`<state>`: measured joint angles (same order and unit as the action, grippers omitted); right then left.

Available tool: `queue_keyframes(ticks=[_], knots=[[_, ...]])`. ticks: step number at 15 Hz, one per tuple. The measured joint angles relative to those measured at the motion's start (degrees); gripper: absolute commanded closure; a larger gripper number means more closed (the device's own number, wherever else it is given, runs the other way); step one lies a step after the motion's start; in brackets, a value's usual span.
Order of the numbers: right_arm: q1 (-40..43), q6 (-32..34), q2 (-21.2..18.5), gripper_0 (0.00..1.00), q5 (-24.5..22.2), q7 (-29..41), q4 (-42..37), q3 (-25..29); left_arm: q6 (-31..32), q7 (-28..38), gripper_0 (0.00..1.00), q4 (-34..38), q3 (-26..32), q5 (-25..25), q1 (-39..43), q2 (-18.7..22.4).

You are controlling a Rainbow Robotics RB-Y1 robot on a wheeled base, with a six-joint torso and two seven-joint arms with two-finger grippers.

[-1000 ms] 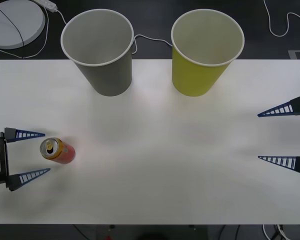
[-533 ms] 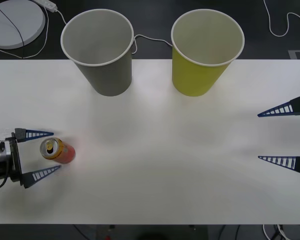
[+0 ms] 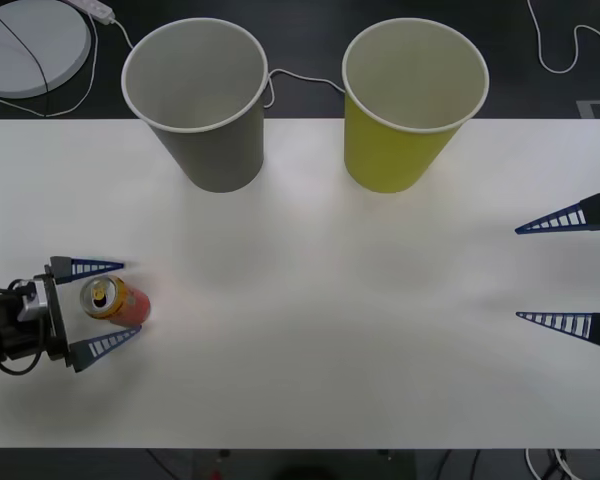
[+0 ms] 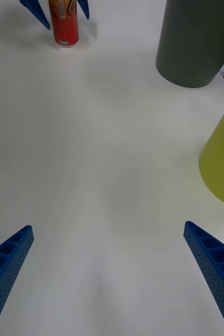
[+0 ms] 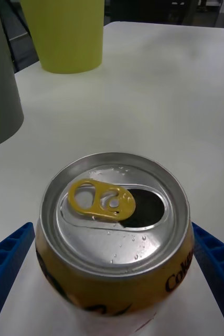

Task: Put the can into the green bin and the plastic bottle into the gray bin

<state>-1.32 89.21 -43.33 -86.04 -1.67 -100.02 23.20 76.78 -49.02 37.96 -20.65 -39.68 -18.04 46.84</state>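
The can [image 3: 115,302] stands upright, opened top up, between the left gripper's [image 3: 102,308] spread fingers [image 3: 108,345]. The right gripper's [image 3: 561,270] fingers are spread too. The white desk [image 3: 320,280] meets dark floor beyond.

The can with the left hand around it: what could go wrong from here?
1. The can stands upright between the left hand's open fingers; if one finger touches first, it may tip or slide.
2. Its tab opening is open, with droplets on the lid, so any liquid inside might spill during the carry.
3. The gray bin stands nearer this side than the green bin; a short carry could drop it in the wrong one.

The right hand waits open at the table's right.
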Motion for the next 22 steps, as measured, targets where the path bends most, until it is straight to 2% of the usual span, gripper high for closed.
queue_keyframes(ticks=[1, 2, 3, 5, 17, 19, 22], knots=[[0.0, 0.0, 0.0, 0.00, 0.0, 0.0, 0.0, 0.0, -0.2, 0.0, 0.10, 0.0, 0.0, 0.0, -0.1, -0.3], [0.0, 0.0, 0.0, 0.00, 0.0, 0.0, 0.0, 0.0, -0.3, 0.0, 0.38, 0.0, 0.0, 0.0, -0.3, -0.6], [0.0, 0.0, 0.0, 0.00, 0.0, 0.0, 0.0, 0.0, -0.3, 0.0, 0.74, 0.0, 0.0, 0.0, -0.3, -0.7], [0.0, 0.0, 0.0, 0.00, 0.0, 0.0, 0.0, 0.0, -0.3, 0.0, 0.99, 0.0, 0.0, -0.1, -0.3, -0.8], [0.0, 0.0, 0.0, 0.00, 0.0, 0.0, 0.0, 0.0, -1.1, 1.7, 1.00, 2.7, 0.9, -0.3, -0.3, -1.3], [0.0, 0.0, 0.0, 0.00, 0.0, 0.0, 0.0, 0.0, -3.5, 2.8, 1.00, 5.2, 1.2, -2.2, -0.2, -0.1], [0.0, 0.0, 0.0, 0.00, 0.0, 0.0, 0.0, 0.0, -4.1, 9.4, 1.00, 9.8, 2.9, -6.4, 0.0, 2.2]])
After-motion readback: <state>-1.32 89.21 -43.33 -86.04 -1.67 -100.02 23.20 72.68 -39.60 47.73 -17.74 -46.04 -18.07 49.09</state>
